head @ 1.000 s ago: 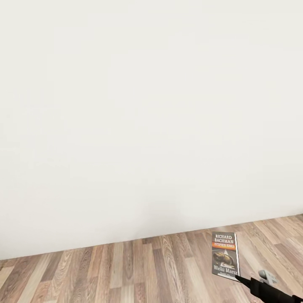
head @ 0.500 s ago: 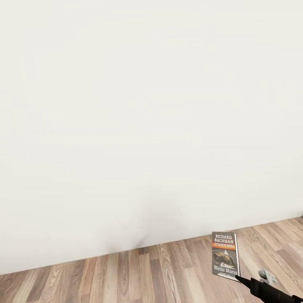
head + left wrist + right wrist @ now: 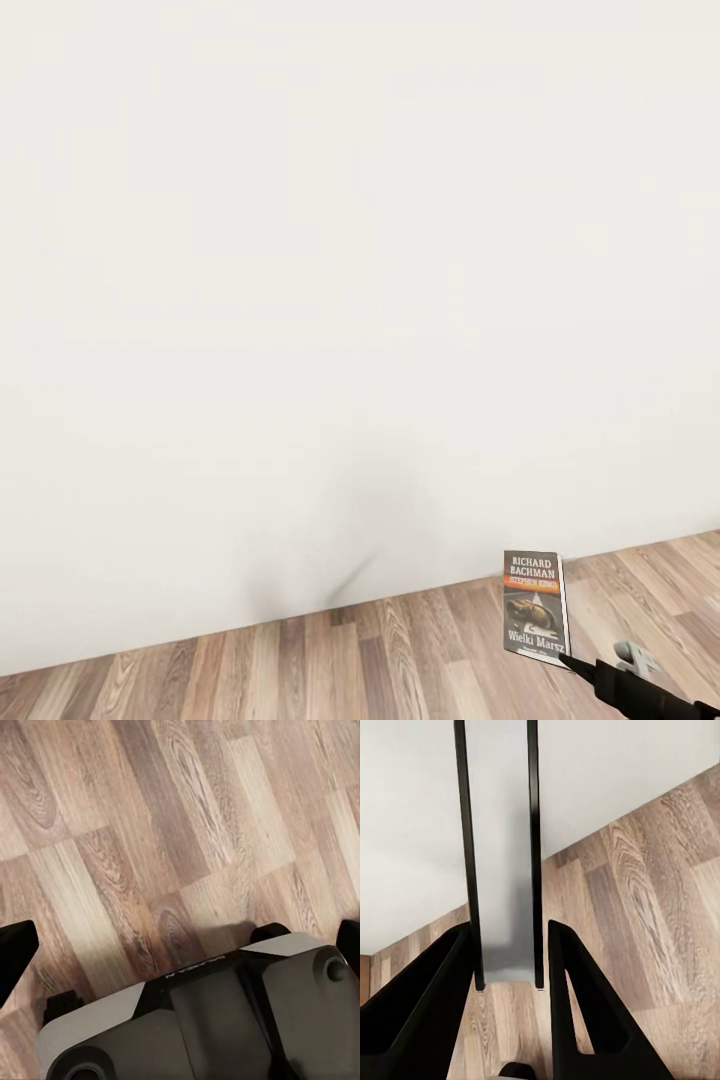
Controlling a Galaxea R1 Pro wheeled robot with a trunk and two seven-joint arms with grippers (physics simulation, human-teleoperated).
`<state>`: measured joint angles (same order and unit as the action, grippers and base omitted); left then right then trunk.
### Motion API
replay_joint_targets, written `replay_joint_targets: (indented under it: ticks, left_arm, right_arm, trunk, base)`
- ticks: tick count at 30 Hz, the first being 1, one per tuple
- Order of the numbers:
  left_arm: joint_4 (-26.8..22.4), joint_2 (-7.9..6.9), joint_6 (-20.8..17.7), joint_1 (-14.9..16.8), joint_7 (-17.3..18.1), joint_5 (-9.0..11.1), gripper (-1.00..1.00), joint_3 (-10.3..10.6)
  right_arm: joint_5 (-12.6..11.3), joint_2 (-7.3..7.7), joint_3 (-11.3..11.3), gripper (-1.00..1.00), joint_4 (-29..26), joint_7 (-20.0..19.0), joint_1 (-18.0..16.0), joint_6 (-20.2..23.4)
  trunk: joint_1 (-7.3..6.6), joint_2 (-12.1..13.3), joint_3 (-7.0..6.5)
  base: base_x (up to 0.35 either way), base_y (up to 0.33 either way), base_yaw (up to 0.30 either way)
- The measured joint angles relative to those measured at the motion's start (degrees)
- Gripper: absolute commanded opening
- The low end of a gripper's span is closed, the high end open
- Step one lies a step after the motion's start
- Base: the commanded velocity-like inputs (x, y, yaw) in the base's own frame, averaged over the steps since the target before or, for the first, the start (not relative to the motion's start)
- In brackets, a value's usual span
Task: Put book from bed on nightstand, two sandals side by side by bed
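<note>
The book, a dark paperback with "RICHARD BACHMAN" and an orange band, hangs upright above the floor at the lower right of the head view. My right gripper is shut on its lower corner. In the right wrist view the book shows edge-on between the two black fingers of the right gripper. My left gripper is open, its black fingers spread wide over the plank floor with nothing between them. The bed, nightstand and sandals are out of view.
A plain white wall stands close ahead and meets the light-brown plank floor low in the head view. A faint dark shadow lies on the wall's foot. My grey base shows under the left arm.
The whole head view has shifted: the wall's foot sits lower and a shadow has appeared on it. The book and right gripper keep the same place in the picture.
</note>
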<state>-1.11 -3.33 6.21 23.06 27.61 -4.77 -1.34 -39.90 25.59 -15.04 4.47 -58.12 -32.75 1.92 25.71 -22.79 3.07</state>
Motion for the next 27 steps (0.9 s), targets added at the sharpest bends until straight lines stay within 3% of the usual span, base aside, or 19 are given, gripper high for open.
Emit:
replay_joint_targets:
  ticks: [7, 16, 27]
  left_arm:
    - [0.00, 0.00, 0.00, 0.00, 0.00, 0.00, 1.00, 0.00]
    - [0.00, 0.00, 0.00, 0.00, 0.00, 0.00, 1.00, 0.00]
    - [0.00, 0.08, -0.01, 0.00, 0.00, -0.04, 1.00, 0.00]
  right_arm:
    - [0.02, 0.01, -0.05, -1.00, 0.00, 0.00, 0.00, 0.02]
    - [-0.01, 0.00, 0.02, -1.00, 0.00, -0.01, -0.01, 0.00]
    - [0.01, 0.00, -0.04, -1.00, 0.01, -0.01, 0.00, 0.01]
  trunk:
    - [0.00, 0.00, 0.00]
    - [0.01, 0.00, 0.00]
    - [0.00, 0.00, 0.00]
  base:
    - [0.301, 0.123, 0.000]
    - [0.104, 0.021, 0.000]
    - [0.304, 0.000, 0.000]
